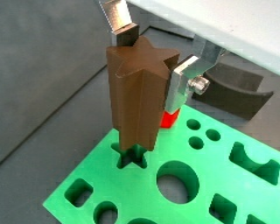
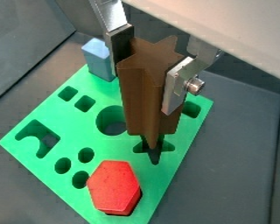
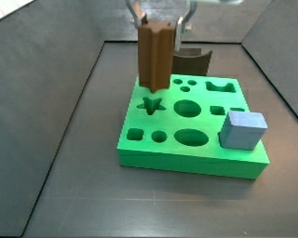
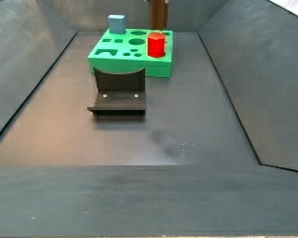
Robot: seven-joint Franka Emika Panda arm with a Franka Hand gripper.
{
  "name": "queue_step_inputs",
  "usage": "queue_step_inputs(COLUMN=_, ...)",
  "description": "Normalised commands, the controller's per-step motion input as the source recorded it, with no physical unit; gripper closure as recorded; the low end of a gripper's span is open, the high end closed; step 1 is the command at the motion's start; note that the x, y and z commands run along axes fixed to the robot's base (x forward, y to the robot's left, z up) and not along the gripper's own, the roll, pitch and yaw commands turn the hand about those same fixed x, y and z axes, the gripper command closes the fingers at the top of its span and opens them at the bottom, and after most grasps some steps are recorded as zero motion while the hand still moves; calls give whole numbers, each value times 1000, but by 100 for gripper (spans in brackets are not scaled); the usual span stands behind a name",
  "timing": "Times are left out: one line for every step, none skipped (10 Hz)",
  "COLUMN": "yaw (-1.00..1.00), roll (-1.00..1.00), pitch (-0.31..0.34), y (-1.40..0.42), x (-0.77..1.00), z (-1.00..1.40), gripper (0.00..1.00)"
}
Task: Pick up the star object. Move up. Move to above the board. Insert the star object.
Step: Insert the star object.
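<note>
The star object (image 1: 139, 96) stood upright, its long axis running straight up and down, with its ridged lower end in the air above the star-shaped hole (image 1: 132, 158) of the board (image 1: 254, 186); the tip had not yet entered. The gripper (image 1: 154, 54) was clenched on the upper part of the prism, one silver finger (image 1: 118, 17) pressed against one ridged side and the other finger (image 2: 178, 80) against the opposite side, so the piece hung directly below and between the plates.

In a side view the brown prism (image 3: 155, 54) hung above the star cut-out (image 3: 151, 104) near one edge of the green slab (image 3: 189, 156). A blue-grey block (image 3: 245, 128) sat in the board well away from the gripper, at the far side of the slab. The red hexagonal peg (image 2: 113, 185) stood in the board close beside the held piece, apart from it. The dark arch-shaped block (image 4: 118, 91) rested on the floor beyond the board's edge, clear of the fingers. Nothing lay over the star-shaped hole apart from the prism's own tip.
</note>
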Motion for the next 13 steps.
queue_step_inputs(yaw=-111, roll=71, pitch=-36, y=0, x=43, z=-257, gripper=100)
queue_step_inputs(yaw=0, roll=0, pitch=0, y=0, x=-37, z=0, gripper=100)
queue_step_inputs(yaw=-14, roll=71, pitch=-3, y=0, x=0, z=-274, gripper=100)
queue_step_inputs(yaw=-63, roll=137, pitch=-26, y=0, x=11, z=-451, gripper=100)
queue_step_inputs(yaw=-49, roll=163, pitch=-37, y=0, x=29, z=-523, gripper=100)
queue_step_inputs(yaw=-63, roll=149, pitch=-53, y=0, x=0, z=-506, gripper=100)
queue_step_inputs(yaw=-17, roll=140, pitch=-51, y=0, x=0, z=-477, gripper=100)
queue_step_inputs(yaw=0, roll=116, pitch=-53, y=0, x=0, z=-440, gripper=100)
queue_step_inputs(yaw=0, roll=100, pitch=-53, y=0, x=0, z=-420, gripper=100)
queue_step_inputs(yaw=0, roll=74, pitch=-53, y=-26, x=0, z=-366, gripper=100)
queue_step_inputs(yaw=-11, roll=14, pitch=-124, y=-146, x=71, z=-486, gripper=100)
queue_step_inputs(yaw=-46, roll=9, pitch=-181, y=-154, x=46, z=-569, gripper=100)
queue_step_inputs(yaw=-66, roll=23, pitch=-234, y=-137, x=0, z=-657, gripper=100)
